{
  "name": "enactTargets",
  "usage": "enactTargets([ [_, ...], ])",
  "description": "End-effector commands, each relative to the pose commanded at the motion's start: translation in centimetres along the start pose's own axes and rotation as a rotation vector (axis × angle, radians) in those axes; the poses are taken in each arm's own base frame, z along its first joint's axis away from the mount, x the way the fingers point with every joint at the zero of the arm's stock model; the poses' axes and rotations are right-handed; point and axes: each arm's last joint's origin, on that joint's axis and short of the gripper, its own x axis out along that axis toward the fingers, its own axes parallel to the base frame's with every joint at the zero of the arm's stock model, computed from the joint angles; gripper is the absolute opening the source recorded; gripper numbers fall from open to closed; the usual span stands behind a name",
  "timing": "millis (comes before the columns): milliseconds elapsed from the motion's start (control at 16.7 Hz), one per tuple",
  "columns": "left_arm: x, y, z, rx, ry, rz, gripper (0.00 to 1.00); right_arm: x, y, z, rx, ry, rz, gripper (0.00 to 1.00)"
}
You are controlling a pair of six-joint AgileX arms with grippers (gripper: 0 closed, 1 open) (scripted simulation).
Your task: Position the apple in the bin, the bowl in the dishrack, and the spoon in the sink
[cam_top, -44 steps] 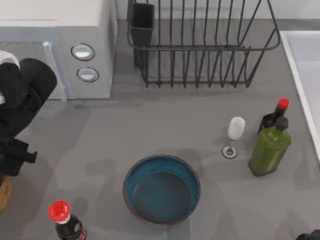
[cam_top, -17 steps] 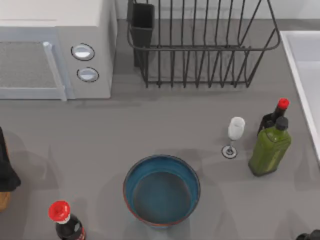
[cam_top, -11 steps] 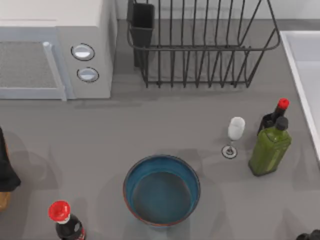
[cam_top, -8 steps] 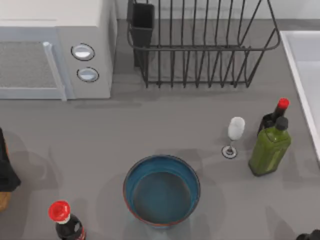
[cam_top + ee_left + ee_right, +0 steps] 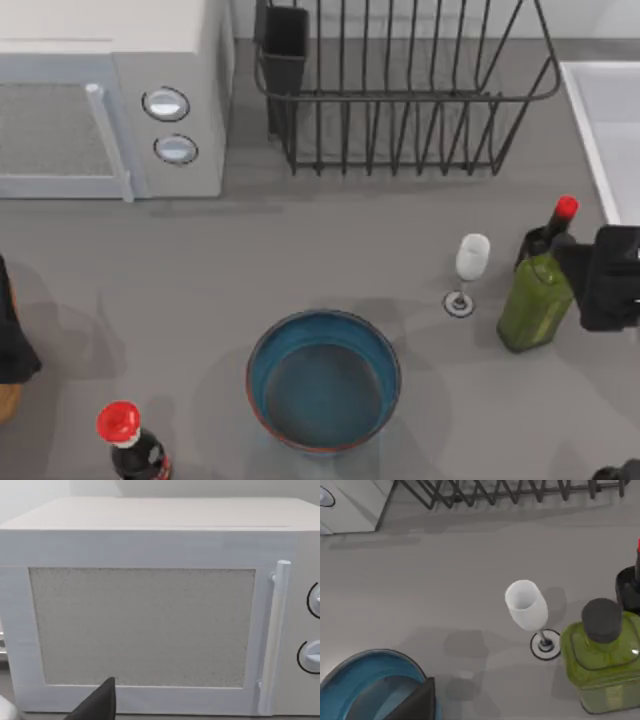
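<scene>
Right arm entered; bowl empty.

bright even light, soft faint shadows, sharp

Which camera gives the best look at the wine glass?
The right wrist view: the wine glass is close, with cup, stem and foot all plain beside the green bottle. The top view has it smaller. The left wrist view faces the microwave.
</scene>
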Motion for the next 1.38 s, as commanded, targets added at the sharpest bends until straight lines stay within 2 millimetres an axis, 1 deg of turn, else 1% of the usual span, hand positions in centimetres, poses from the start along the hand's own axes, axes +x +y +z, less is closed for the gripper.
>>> enactTargets([
  [180, 0.0, 0.0, 0.0, 0.0, 0.0, 0.0, 1.0, 2.4, 4.0, 2.2, 0.035, 0.238, -0.025, 1.0],
  [300, 0.0, 0.0, 0.0, 0.0, 0.0, 0.0, 1.0, 4.5, 6.7, 3.1, 0.047, 0.382, -0.071, 1.0],
  [480, 0.0, 0.0, 0.0, 0.0, 0.0, 0.0, 1.0, 8.0, 10.2, 3.4, 0.052, 0.566, -0.169, 1.0],
  [660, 0.0, 0.0, 0.0, 0.0, 0.0, 0.0, 1.0, 11.3, 12.5, 3.0, 0.053, 0.704, -0.275, 1.0],
  [840, 0.0, 0.0, 0.0, 0.0, 0.0, 0.0, 1.0, 14.0, 13.8, 2.4, 0.055, 0.798, -0.362, 1.0],
  [960, 0.0, 0.0, 0.0, 0.0, 0.0, 0.0, 1.0, 15.1, 14.1, 2.2, 0.057, 0.833, -0.397, 1.0],
  [1080, 0.0, 0.0, 0.0, 0.0, 0.0, 0.0, 1.0, 15.6, 14.3, 2.1, 0.059, 0.846, -0.411, 1.0],
  [1380, 0.0, 0.0, 0.0, 0.0, 0.0, 0.0, 1.0, 15.6, 14.1, 2.1, 0.062, 0.844, -0.411, 1.0],
])
